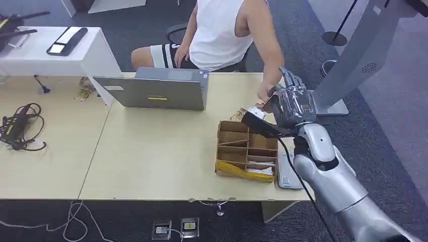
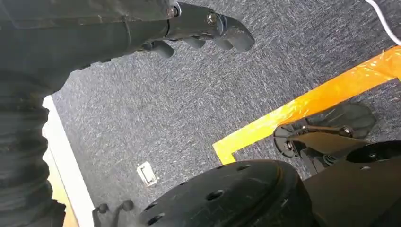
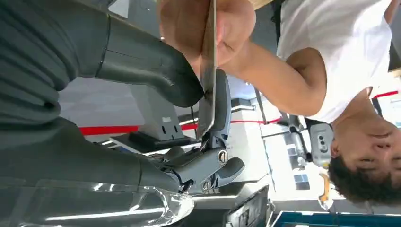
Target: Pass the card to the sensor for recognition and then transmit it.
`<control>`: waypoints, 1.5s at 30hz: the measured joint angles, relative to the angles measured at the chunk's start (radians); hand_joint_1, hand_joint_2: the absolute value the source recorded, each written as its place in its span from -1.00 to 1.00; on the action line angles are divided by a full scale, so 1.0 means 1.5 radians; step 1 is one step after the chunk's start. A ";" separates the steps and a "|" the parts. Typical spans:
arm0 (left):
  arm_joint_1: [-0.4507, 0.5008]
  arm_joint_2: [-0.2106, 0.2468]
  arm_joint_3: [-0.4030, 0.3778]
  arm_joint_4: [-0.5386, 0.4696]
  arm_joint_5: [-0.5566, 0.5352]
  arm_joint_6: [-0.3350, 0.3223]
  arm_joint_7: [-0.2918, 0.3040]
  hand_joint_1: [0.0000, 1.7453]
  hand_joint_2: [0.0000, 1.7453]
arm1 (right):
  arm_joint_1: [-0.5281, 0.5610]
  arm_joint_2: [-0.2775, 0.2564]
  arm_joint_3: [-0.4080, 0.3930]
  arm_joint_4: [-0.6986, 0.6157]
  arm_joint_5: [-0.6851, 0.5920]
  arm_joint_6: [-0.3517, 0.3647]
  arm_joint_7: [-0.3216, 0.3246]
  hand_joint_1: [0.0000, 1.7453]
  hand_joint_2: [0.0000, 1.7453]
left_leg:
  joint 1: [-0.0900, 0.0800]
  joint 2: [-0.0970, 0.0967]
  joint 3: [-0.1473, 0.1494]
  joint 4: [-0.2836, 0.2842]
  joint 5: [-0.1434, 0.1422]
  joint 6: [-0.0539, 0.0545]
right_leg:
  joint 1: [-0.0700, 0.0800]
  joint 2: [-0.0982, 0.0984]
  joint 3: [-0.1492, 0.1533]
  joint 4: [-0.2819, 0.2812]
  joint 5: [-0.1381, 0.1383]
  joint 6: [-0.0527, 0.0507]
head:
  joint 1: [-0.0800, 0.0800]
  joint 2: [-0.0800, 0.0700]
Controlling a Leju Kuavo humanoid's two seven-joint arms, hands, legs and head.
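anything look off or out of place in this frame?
Mostly tidy. The brown cardboard divider box sits skewed to the pale wooden table's edge, its yellow-taped front wall sagging. A tangle of black cables sprawls at the far left. The right hand pinches the thin card, which a person's hand also grips.

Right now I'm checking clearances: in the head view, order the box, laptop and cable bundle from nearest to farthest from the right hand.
From the right hand:
1. Box, just below it, at the table's right.
2. Laptop, mid-table, toward the left.
3. Cable bundle, far left.
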 joint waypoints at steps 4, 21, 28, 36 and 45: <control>-0.001 0.001 -0.003 0.000 0.000 -0.007 0.000 -1.00 1.00 | -0.046 0.018 0.012 0.074 -0.010 -0.003 -0.010 1.00 1.00 | 0.000 0.000 0.000 0.000 0.000 0.000 | 0.000 0.000 0.000 0.000 0.000 0.000 | 0.000 0.000; -0.001 0.002 -0.010 0.000 0.000 -0.007 0.003 -1.00 1.00 | -0.097 0.066 0.047 0.252 -0.032 -0.087 0.005 -1.00 1.00 | 0.000 0.000 0.000 0.000 0.000 0.000 | 0.000 0.000 0.000 0.000 0.000 0.000 | 0.000 0.000; 0.000 0.003 -0.009 0.000 0.000 -0.007 0.005 -1.00 1.00 | -0.095 0.062 0.053 0.241 -0.023 -0.145 0.043 -1.00 1.00 | 0.000 0.000 0.001 0.000 0.001 0.000 | 0.000 0.000 0.000 0.000 0.000 0.000 | 0.000 0.000; 0.005 0.004 -0.009 0.000 0.014 -0.007 0.004 -1.00 1.00 | 0.015 -0.049 -0.030 0.051 0.313 -0.318 0.231 -1.00 1.00 | 0.000 -0.001 0.003 0.001 0.000 0.000 | 0.000 -0.001 0.002 -0.002 0.000 0.000 | 0.001 0.000; 0.011 0.009 -0.005 0.000 0.042 -0.007 0.005 -1.00 1.00 | 0.224 -0.122 -0.380 -0.191 0.237 -0.318 0.081 -1.00 1.00 | 0.000 -0.001 0.003 0.001 -0.001 0.001 | 0.000 -0.003 0.003 -0.003 0.000 0.000 | 0.000 0.000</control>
